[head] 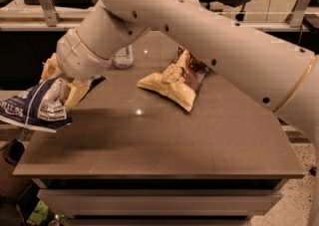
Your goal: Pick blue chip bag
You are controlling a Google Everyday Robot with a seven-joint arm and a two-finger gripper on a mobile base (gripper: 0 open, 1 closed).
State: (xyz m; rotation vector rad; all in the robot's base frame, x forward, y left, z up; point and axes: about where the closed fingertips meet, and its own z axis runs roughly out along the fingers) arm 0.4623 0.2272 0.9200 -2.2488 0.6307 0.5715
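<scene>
The blue chip bag (36, 105) is a crinkly dark blue bag with a white label panel. It hangs in the air past the table's left edge. My gripper (64, 83) is shut on the bag's right end, its tan fingers (75, 90) on either side of it. The white arm reaches in from the upper right across the table. The bag is lifted off the tabletop (164, 135).
A brown-and-yellow chip bag (174, 80) lies near the middle of the table. A clear plastic bottle (122, 56) stands behind the arm at the back left. Metal posts and counters line the back. The floor lies below at left.
</scene>
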